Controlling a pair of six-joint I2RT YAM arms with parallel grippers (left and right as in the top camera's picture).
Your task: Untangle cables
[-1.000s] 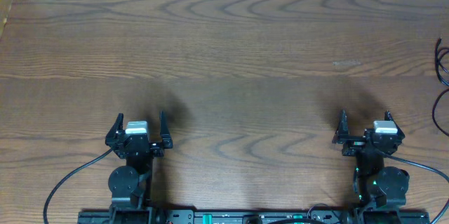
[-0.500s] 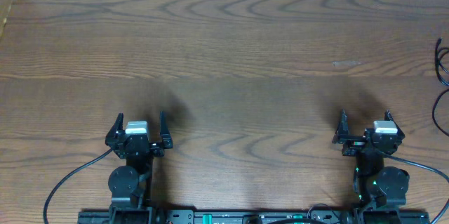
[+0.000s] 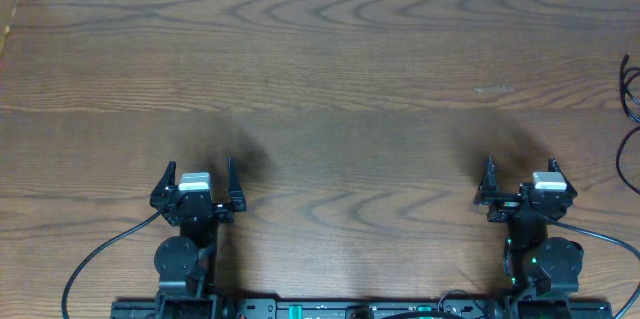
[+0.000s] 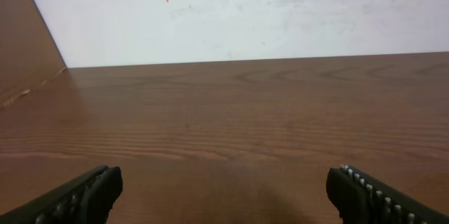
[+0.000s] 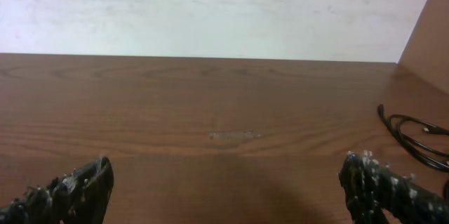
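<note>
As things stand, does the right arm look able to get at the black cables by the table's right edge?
Probably yes: the cables lie ahead and right of the open right gripper, with only bare table between, though they run partly out of the overhead view.
</note>
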